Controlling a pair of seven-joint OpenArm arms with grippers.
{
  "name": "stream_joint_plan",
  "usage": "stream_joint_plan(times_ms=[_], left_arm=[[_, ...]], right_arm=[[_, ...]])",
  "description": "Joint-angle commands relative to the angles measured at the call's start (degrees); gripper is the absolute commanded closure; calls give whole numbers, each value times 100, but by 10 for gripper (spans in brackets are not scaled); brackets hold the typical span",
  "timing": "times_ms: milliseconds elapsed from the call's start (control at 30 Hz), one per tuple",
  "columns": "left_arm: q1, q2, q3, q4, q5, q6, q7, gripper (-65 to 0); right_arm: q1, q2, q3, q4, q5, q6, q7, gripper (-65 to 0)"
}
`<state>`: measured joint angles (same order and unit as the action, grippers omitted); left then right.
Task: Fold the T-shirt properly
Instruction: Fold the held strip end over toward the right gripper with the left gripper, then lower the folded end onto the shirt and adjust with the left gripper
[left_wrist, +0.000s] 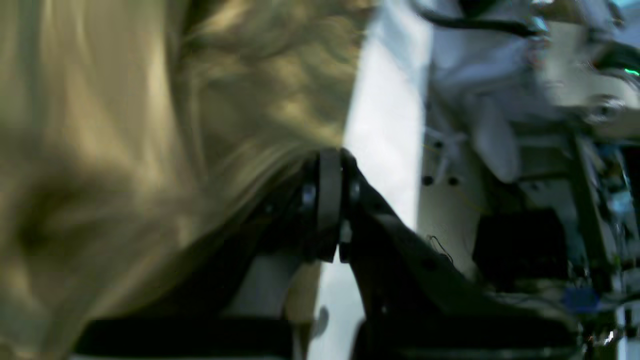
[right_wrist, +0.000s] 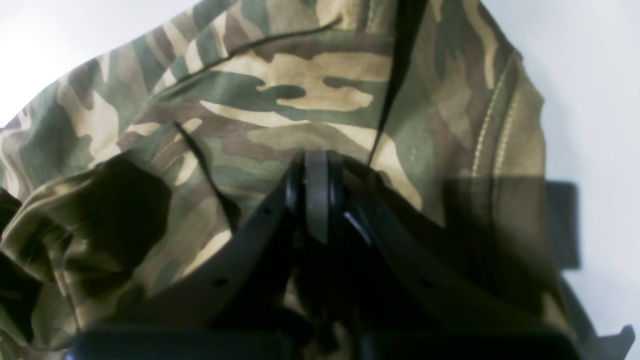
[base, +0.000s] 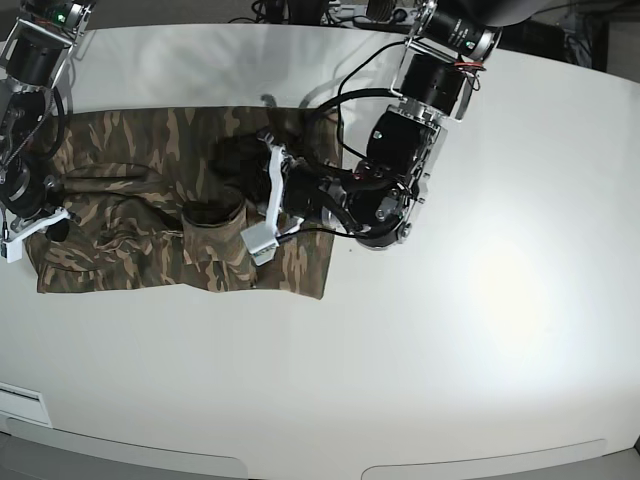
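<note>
The camouflage T-shirt (base: 130, 240) lies spread across the left part of the white table (base: 450, 330), rumpled in the middle, where a fold (base: 215, 215) stands up. My left gripper (base: 228, 195) reaches into that rumpled middle. In the left wrist view its jaws (left_wrist: 330, 165) are shut, and blurred tan cloth (left_wrist: 125, 125) is drawn in to the tips. My right gripper (base: 50, 220) is at the shirt's left edge. In the right wrist view it (right_wrist: 317, 165) is shut on the camouflage cloth (right_wrist: 300, 90), beside a stitched hem (right_wrist: 492, 125).
Black cables (base: 340, 110) loop beside the left arm's forearm above the shirt. More cables and gear (base: 320, 12) sit beyond the table's far edge. The table's front edge (base: 300, 465) runs along the bottom, with bare white surface to the right of the shirt.
</note>
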<state>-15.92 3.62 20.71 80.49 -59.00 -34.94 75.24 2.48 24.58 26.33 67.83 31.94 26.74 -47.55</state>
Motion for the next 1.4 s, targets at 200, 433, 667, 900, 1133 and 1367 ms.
stream_joint_plan(times_ms=[200,433,667,900,1133,1367], left_arm=[[-293,538,-33,90,-37,-404,-750,0],[-822,538,-1115,90,295,153,164,0],[-658,-118,-1899,90,831,737,90,0],[-249,-546,-1886,90,122,376,476,0],[-188,-942,-1725,90,-1403,-107,476,0],[-201,-1375,-861,90,-1462,-457,476,-383]], right_arm=[[-186,-105,-79,-179,-476,-57,-1075,0],[-184,-105,-79,-179,-474,-57,-1073,0],[-184,-103,-79,-179,-474,-55,-1073,0],[-184,-92,-79,-179,-365,9,-1051,0],[-184,-92,-79,-179,-195,179,-1054,0],[-184,-92,-79,-179,-192,177,-1056,0]])
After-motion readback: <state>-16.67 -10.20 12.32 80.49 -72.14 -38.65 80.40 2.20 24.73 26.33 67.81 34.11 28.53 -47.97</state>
